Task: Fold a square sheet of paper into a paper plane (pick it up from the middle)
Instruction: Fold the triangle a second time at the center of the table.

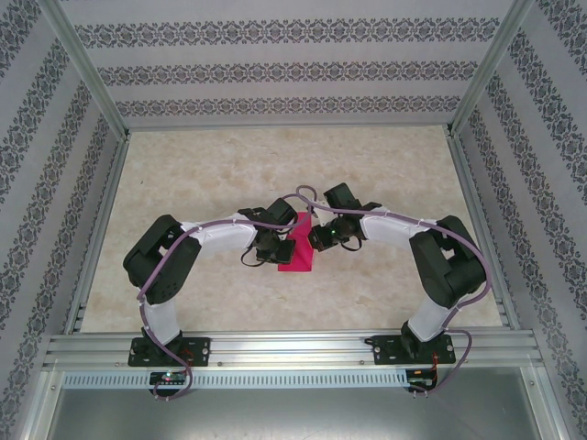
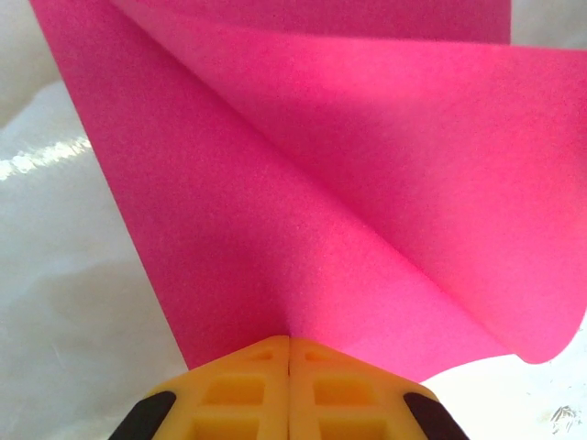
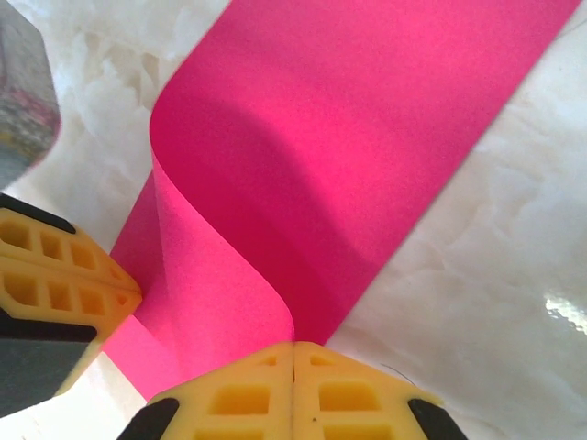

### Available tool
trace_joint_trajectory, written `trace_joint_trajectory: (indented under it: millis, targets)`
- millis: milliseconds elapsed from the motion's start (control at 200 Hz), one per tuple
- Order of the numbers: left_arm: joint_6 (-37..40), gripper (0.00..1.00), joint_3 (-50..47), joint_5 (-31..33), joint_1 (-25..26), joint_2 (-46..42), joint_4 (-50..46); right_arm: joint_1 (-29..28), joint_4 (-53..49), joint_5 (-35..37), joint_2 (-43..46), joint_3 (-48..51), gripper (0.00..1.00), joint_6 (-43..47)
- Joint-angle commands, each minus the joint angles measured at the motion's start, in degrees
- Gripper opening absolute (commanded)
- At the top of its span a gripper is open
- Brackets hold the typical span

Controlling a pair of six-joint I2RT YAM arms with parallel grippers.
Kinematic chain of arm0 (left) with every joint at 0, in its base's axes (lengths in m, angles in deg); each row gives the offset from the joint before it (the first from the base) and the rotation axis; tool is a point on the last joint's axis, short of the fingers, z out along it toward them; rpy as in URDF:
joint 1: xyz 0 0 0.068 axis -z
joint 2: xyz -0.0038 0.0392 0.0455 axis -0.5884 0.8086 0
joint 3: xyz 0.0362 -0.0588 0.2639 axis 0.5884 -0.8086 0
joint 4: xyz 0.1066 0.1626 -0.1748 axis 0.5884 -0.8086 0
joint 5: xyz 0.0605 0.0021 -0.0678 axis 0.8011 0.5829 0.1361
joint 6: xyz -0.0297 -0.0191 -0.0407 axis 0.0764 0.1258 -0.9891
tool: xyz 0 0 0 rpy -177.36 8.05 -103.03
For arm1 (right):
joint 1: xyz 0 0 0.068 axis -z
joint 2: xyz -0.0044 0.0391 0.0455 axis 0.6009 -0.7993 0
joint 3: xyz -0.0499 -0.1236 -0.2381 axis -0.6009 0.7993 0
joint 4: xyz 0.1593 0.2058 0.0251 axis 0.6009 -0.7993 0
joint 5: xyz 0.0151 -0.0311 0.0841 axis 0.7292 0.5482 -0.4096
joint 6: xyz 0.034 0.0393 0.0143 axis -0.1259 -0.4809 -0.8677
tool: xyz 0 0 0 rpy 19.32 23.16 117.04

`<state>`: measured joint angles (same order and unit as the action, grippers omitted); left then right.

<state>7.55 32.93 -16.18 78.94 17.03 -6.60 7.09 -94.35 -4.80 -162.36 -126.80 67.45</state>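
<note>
Left fingers (image 2: pixel 234 394) and right fingers (image 3: pixel 353 394) are both clenched on the square sheet of paper (image 1: pixel 295 251), pinching it from opposite sides. It bows loosely between them at mid-bench (image 1: pixel 229 165), its long axis running away from the arm bases. I'd judge neither arm nearer.

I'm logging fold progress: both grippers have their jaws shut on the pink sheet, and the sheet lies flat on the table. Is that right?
Not flat: the square sheet of paper is bent over in a rounded curl, as the right wrist view shows. The left gripper and the right gripper do have their jaws shut on it.
</note>
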Motion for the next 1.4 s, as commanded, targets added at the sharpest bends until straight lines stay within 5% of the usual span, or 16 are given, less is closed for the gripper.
trace_joint_trajectory:
  millis: [0, 1394]
  targets:
    - [1.64, 0.08, 1.0, 0.25, 0.7, 0.7, -1.0, 0.14, 2.28, -2.29, -2.06, -1.88, 0.06, -0.41]
    - [4.14, 0.09, 1.15, 1.4, 0.74, 0.53, -3.31, 0.84, 3.7, -1.93, -8.62, -3.25, 0.08, -0.26]
